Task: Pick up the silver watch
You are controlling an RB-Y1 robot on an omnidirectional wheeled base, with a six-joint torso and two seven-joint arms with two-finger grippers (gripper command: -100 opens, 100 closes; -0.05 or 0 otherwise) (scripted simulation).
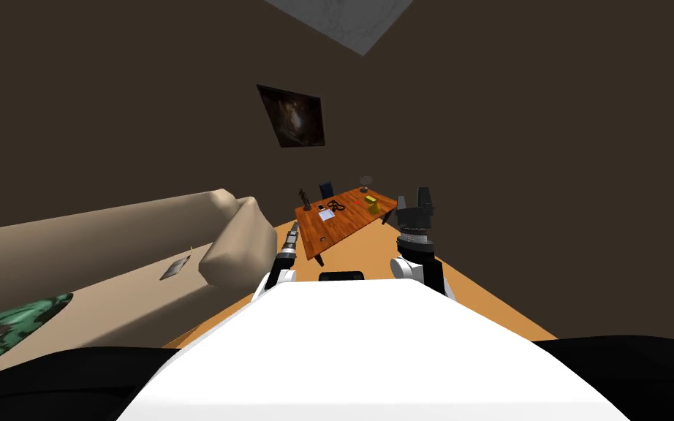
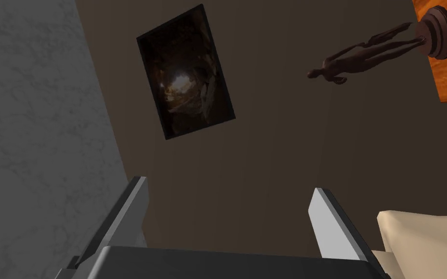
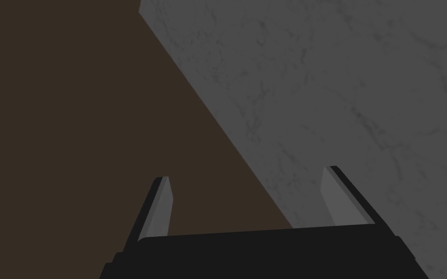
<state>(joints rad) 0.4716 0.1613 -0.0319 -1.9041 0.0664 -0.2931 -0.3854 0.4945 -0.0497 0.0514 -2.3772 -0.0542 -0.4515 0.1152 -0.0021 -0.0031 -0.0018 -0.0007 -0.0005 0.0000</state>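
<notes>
Two empty grippers: left gripper and right gripper, fingers spread apart. Orange wood-grain counter holds slim brown figurine on round base, yellow wedge.

Dim living room with brown walls.
Dark brown walls meet a grey marbled ceiling. A dark framed picture hangs above an orange wooden table on the orange floor, near a beige sofa with a green cushion.

White forearms — left gripper and right gripper dark boxes, 2 light grey blade fingers each
</notes>
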